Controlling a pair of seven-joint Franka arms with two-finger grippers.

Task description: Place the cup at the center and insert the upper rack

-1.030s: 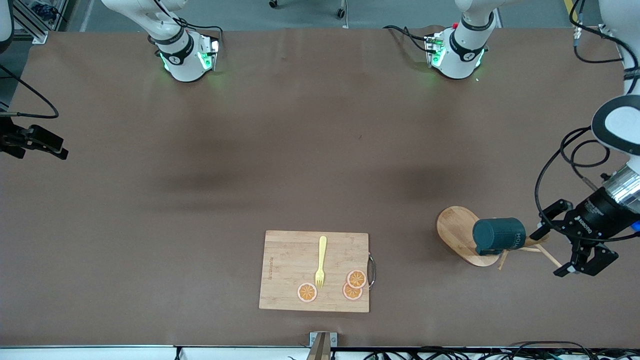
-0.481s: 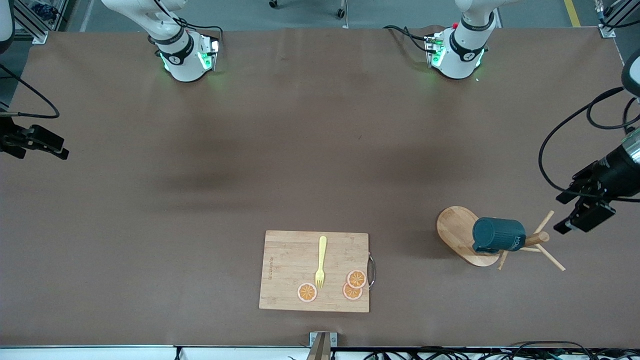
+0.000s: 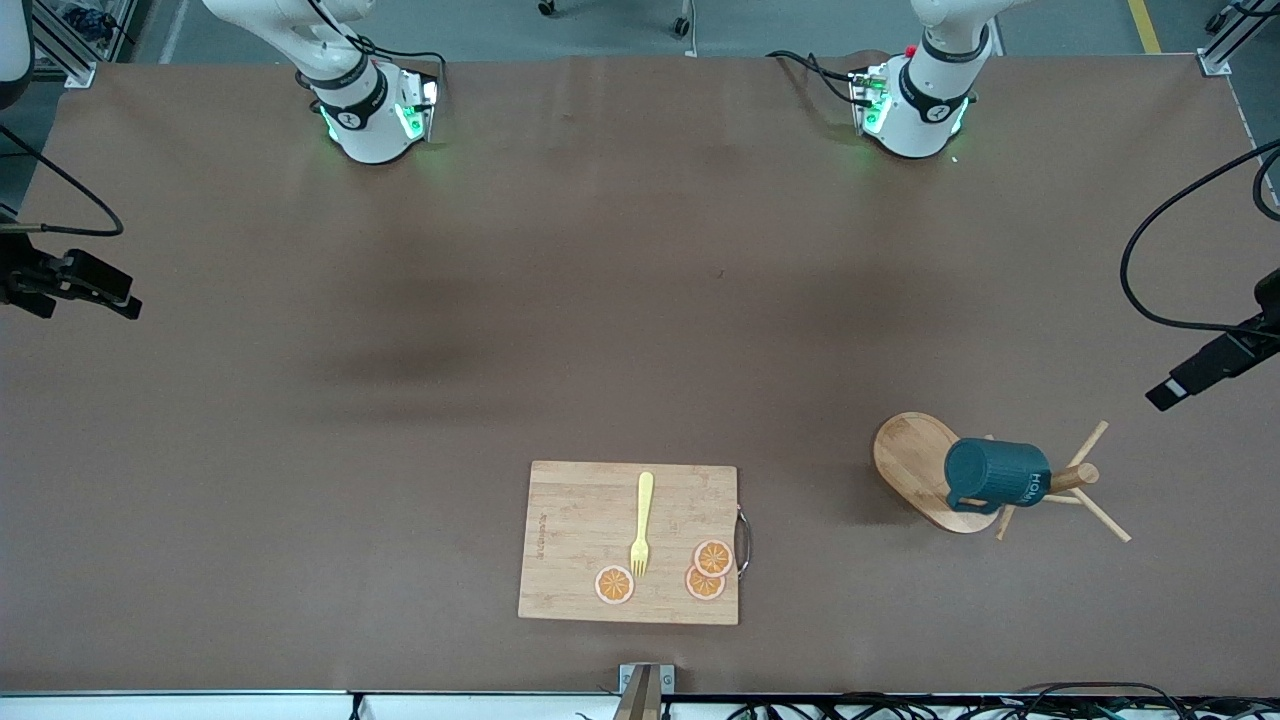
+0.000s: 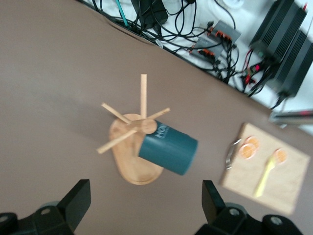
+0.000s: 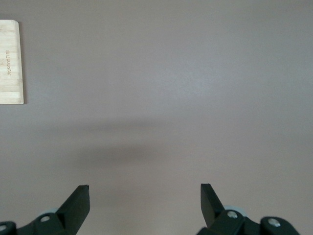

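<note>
on bamboo upper rack [image 3: 925, 470] hangs ribbed cup [image 3: 995, 476]; left gripper [image 4: 145, 208], right gripper [image 5: 145, 203] splayed.

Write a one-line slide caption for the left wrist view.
Open left claw above the wooden mug tree, a teal mug hanging on one peg.

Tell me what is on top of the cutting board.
On the board lie a yellow fork and three orange slices, two of them overlapping by the board's metal handle. What the slices cover cannot be seen.
</note>
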